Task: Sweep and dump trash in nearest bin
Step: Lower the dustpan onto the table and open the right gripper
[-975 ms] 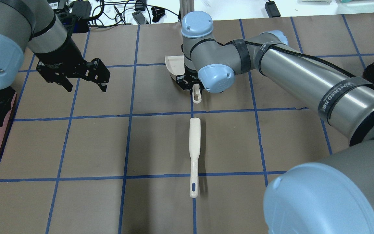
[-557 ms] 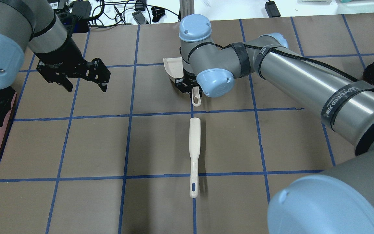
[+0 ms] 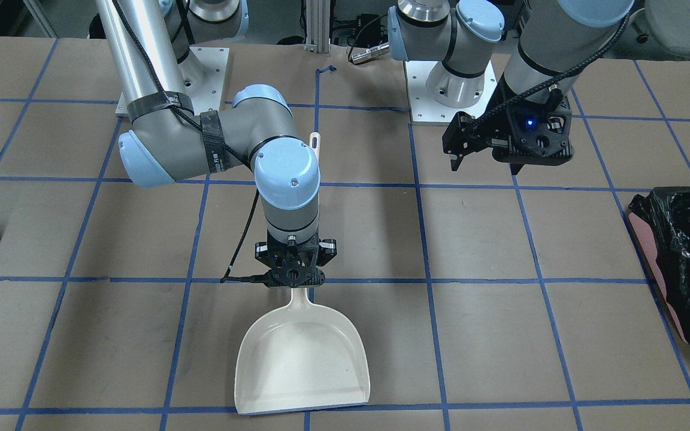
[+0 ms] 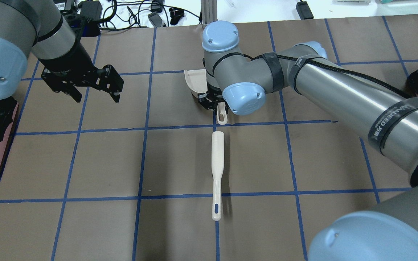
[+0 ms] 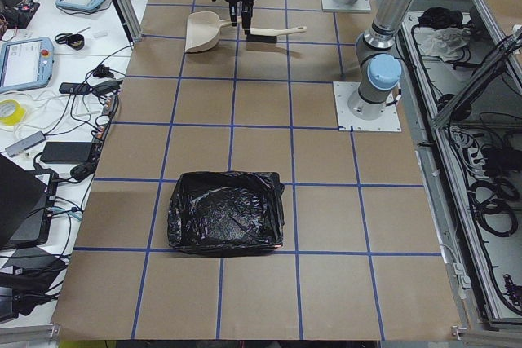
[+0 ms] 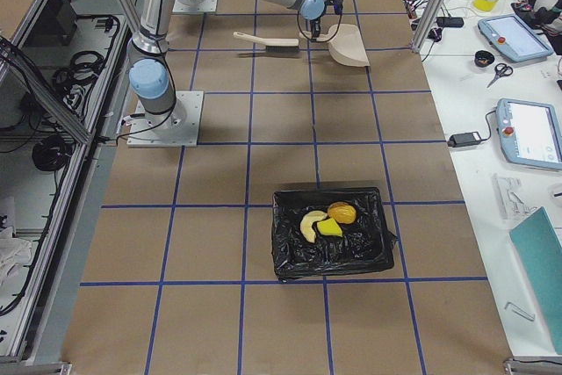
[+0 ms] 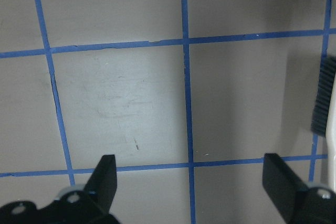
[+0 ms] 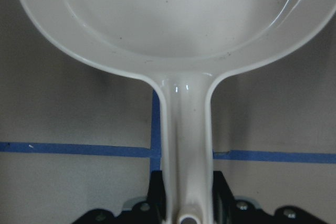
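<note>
Evidently the right gripper (image 3: pixel 292 281) pinches the handle of the empty dustpan (image 3: pixel 303 359), long axis in line with the brush (image 4: pixel 217 163), left gripper (image 4: pixel 96 95) spread; the 3 trash items (image 6: pixel 325 219) lie in the bin (image 6: pixel 290 256) at the robot's right.

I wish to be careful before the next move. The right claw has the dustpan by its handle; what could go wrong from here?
The right claw grips the dustpan only on its thin handle, so its wide body may swing or slip. The brush lies close behind the handle's end, on the robot's side; pulling the dustpan back may knock it.
</note>
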Available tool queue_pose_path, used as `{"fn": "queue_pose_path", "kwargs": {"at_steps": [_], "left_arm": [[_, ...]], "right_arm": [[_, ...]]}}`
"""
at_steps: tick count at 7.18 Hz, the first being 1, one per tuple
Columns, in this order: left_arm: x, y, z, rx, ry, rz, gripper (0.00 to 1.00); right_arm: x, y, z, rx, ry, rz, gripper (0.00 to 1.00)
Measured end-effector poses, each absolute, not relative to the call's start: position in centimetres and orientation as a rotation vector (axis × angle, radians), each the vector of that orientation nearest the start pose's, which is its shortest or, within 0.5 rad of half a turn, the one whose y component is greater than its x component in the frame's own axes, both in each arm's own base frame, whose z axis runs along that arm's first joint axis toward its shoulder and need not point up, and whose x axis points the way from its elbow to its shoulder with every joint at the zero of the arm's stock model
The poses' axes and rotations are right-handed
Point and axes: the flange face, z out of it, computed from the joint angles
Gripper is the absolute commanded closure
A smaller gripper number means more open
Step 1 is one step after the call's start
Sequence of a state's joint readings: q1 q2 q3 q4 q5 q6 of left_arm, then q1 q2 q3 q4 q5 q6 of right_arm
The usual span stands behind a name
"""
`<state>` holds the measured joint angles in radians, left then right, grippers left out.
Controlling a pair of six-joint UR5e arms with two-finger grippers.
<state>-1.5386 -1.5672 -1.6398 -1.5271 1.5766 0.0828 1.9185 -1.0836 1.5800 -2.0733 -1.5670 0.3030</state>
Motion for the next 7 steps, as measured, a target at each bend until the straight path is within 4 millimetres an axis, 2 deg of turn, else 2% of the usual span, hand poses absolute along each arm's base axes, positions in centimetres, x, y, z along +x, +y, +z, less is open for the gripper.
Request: {"fn": "queue_pose_path", "kwargs": {"at_steps": [4,5,7], "left_arm": [[-11.71,-49.16,46.0,0.08,3.137,0.033,0.0],[-11.74,-49.17,46.0,0.079,3.14,0.033,0.0],[-11.8,-49.19,45.97,0.081,3.146,0.032,0.0]], "right_arm": [[34.62,-55.62,24.91,-0.057,3.133,-0.002,1.0],[34.67,-55.61,24.8,-0.053,3.13,0.002,0.78],[34.75,-55.6,24.72,-0.052,3.124,0.005,0.68]]}}
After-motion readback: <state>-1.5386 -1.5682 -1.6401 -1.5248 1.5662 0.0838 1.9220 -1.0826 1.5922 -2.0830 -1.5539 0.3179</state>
